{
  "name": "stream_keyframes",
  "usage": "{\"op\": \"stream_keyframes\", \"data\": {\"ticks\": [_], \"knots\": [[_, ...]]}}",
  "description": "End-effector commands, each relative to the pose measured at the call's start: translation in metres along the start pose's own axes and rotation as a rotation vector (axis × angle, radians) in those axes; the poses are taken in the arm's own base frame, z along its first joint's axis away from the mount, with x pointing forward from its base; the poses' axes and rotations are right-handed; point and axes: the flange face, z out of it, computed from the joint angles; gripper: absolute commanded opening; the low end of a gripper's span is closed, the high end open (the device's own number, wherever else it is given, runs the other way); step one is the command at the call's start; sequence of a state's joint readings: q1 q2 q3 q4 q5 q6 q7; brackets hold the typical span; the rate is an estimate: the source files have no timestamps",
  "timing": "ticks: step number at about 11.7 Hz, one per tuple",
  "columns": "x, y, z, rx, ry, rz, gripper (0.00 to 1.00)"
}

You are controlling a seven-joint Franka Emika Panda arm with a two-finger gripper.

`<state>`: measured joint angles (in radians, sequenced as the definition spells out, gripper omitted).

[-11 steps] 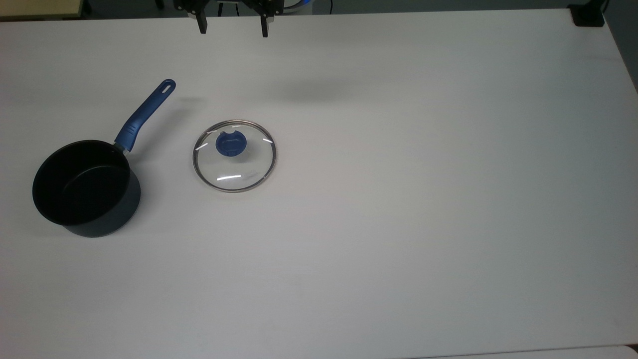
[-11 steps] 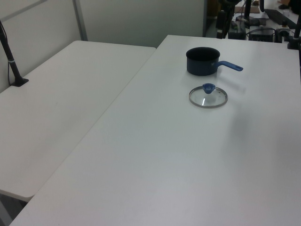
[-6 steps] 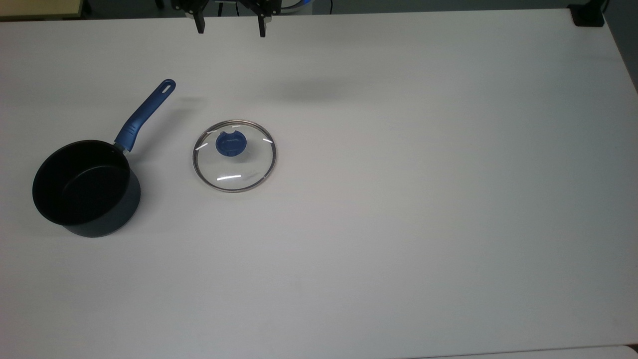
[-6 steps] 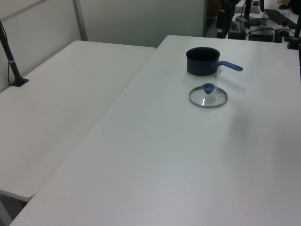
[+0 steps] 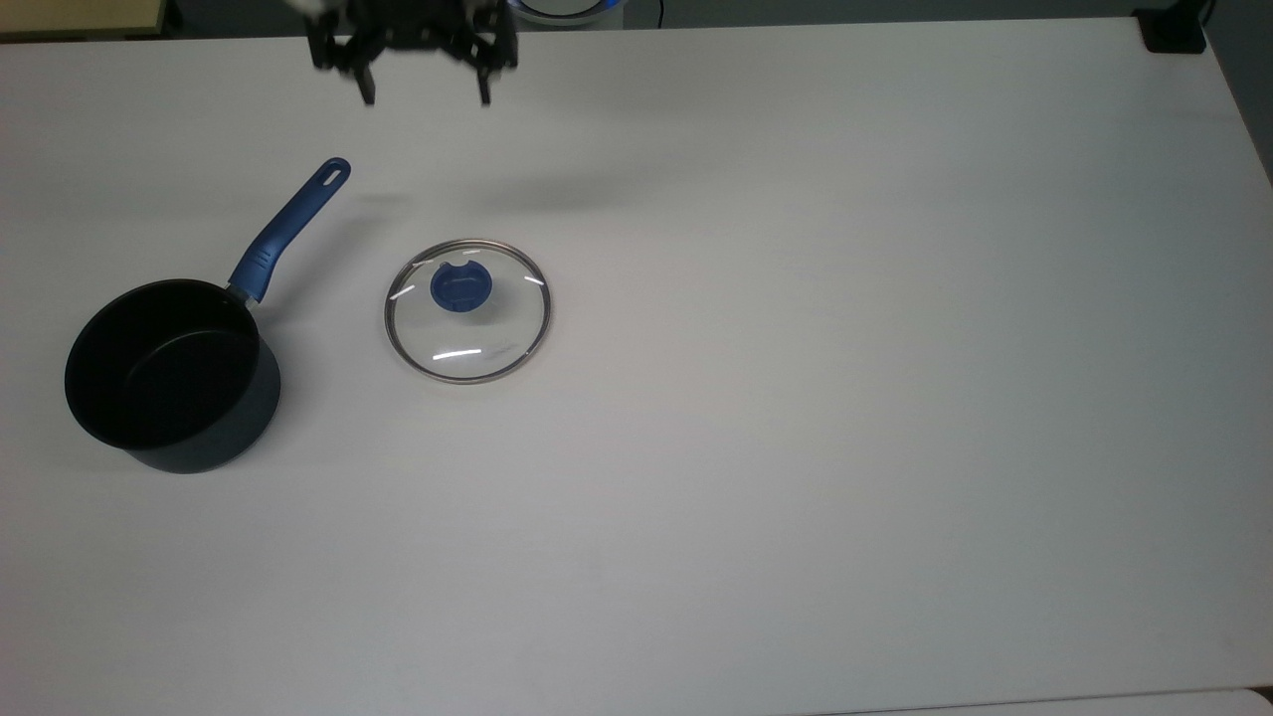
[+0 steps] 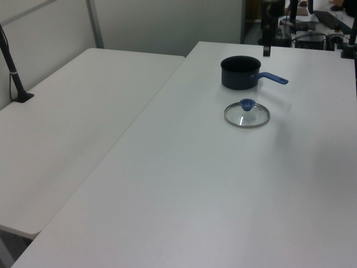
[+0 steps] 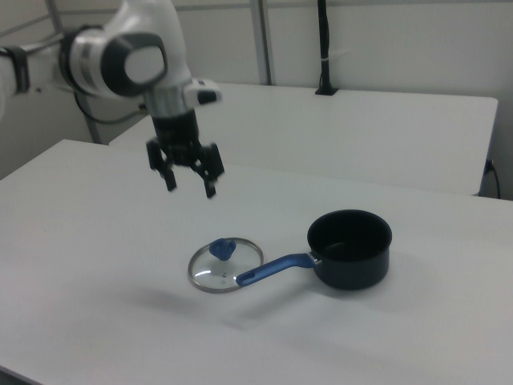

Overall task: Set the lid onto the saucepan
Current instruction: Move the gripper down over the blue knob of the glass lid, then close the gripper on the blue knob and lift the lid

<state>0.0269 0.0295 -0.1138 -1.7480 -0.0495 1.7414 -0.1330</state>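
Gripper (image 5: 426,97) spread wide, empty, high at 12 o'clock of lid (image 5: 466,310); best centred over knob (image 5: 460,287) before descending, saucepan (image 5: 171,374) at 9

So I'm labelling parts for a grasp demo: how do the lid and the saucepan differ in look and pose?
The lid is a flat, clear glass disc; the saucepan is a deep, dark, opaque pot. The lid carries a round blue knob; the saucepan has a long blue handle. Both rest apart on the white table, untouched.
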Motion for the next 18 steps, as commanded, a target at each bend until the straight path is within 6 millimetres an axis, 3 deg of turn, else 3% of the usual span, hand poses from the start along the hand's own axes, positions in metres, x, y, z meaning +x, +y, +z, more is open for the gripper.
{"op": "stream_keyframes", "data": {"ticks": [1, 3, 6, 9, 10, 12, 13, 16, 18], "knots": [[0.011, -0.002, 0.089, -0.062, 0.018, 0.151, 1.00], [0.028, -0.013, 0.138, -0.081, 0.020, 0.180, 1.00], [0.049, -0.029, 0.184, -0.075, 0.042, 0.150, 1.00], [0.061, -0.033, 0.197, -0.068, 0.103, 0.168, 1.00], [0.062, -0.034, 0.202, -0.069, 0.096, 0.166, 0.94], [0.063, -0.031, 0.197, -0.057, 0.103, 0.184, 0.57], [0.064, -0.023, 0.193, -0.057, 0.106, 0.194, 0.46], [0.067, -0.015, 0.164, -0.062, 0.127, 0.191, 0.46], [0.084, 0.001, 0.115, -0.072, 0.164, 0.162, 0.46]]}}
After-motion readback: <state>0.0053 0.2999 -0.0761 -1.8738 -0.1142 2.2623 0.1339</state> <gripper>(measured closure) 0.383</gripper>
